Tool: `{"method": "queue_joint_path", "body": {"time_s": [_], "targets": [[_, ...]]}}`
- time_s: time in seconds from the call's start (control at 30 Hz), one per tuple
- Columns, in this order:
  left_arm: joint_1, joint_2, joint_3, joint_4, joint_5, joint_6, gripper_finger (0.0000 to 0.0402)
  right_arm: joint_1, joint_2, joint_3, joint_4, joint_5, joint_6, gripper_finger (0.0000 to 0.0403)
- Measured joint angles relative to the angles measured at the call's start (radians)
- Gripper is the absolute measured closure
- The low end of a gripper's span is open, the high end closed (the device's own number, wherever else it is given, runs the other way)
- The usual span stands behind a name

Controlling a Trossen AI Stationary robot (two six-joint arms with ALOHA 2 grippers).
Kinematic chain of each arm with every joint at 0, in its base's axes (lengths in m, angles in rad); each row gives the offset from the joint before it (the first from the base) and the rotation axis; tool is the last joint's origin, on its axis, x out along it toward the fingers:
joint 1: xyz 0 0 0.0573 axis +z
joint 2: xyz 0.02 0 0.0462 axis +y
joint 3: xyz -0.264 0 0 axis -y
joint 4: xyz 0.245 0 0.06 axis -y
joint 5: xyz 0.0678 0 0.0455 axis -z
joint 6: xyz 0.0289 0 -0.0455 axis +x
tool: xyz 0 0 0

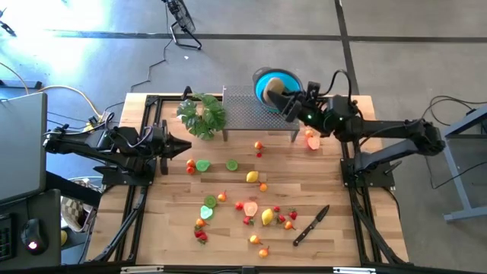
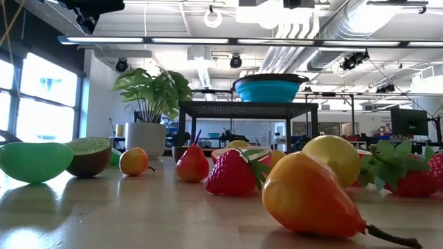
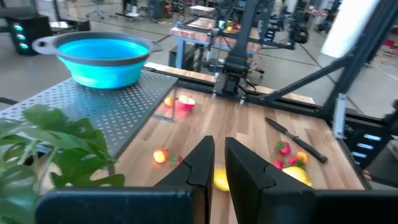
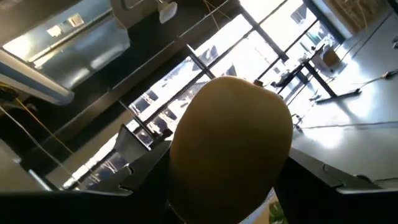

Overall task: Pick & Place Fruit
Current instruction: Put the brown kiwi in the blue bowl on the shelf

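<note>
Kiwi (image 4: 231,149), brown and rounded, sits clamped between the fingers of the right gripper (image 1: 280,99), which is held above the blue bowl (image 1: 268,82) at the far side of the table (image 1: 175,243). The bowl stands on a perforated metal rack (image 1: 247,114), with a leafy green plant (image 1: 202,114) just beside the rack's left end. The left gripper (image 1: 183,146) waits over the left part of the table, its fingers (image 3: 200,165) closed together and holding nothing. The rest of the fruit lies scattered on the wooden surface: green lime halves (image 1: 202,164) near the left gripper, a yellow lemon (image 1: 252,176) toward the middle, another lemon (image 1: 267,217) nearer the front among red strawberries (image 1: 249,221) and small orange pieces (image 1: 262,186). A black-handled knife (image 1: 311,225) lies at an angle at the near right, apart from the fruit beside it.
</note>
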Motion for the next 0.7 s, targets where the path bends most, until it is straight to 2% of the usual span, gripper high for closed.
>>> {"method": "queue_joint_path", "body": {"time_s": [0.17, 0.4, 0.5, 0.7], "targets": [[0.0, 0.0, 0.0, 0.0, -0.071, 0.016, 0.0367, -0.051, 0.067, 0.175, -0.261, -0.007, -0.05, 0.0168], [0.0, 0.0, 0.0, 0.0, -0.079, 0.032, 0.0367, -0.176, 0.182, 0.408, -0.65, -0.057, -0.053, 0.0168], [0.0, 0.0, 0.0, 0.0, -0.098, 0.034, 0.0367, -0.239, 0.219, 0.465, -0.755, -0.086, -0.061, 0.0168], [0.0, 0.0, 0.0, -0.002, -0.186, 0.105, 0.0367, -0.362, 0.284, 0.492, -0.862, -0.231, -0.065, 0.0168]]}}
